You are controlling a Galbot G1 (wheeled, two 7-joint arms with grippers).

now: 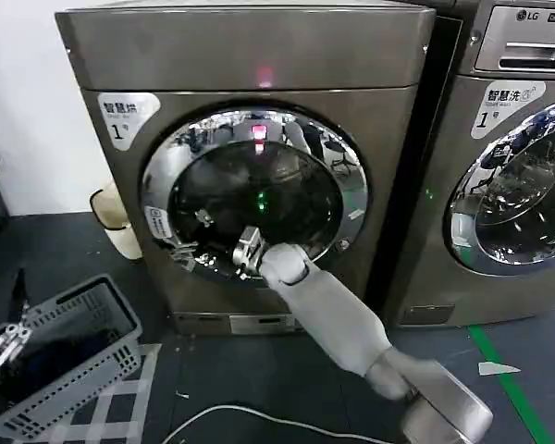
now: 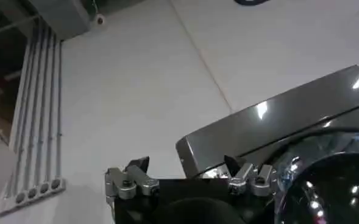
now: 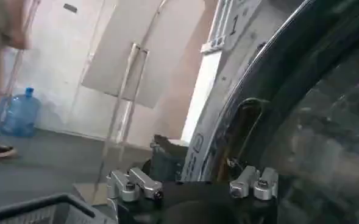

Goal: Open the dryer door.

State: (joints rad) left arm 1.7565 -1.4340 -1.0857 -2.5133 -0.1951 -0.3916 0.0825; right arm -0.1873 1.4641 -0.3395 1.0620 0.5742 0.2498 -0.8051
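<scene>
Dryer door [image 1: 254, 190]: shut, flush in the front of the left machine; chrome ring around dark glass.
Right gripper [image 1: 247, 252]: up against the lower ring, near the bottom-left rim; claw open, fingers wide apart.
Left gripper [image 1: 2, 349]: low beside the grey basket [image 1: 69, 356], fingers spread, idle.
Step in hand: reaching for the door edge.
Technique: hook the rim recess, probably on the left side; pull outward along the hinge arc, not straight back.
</scene>
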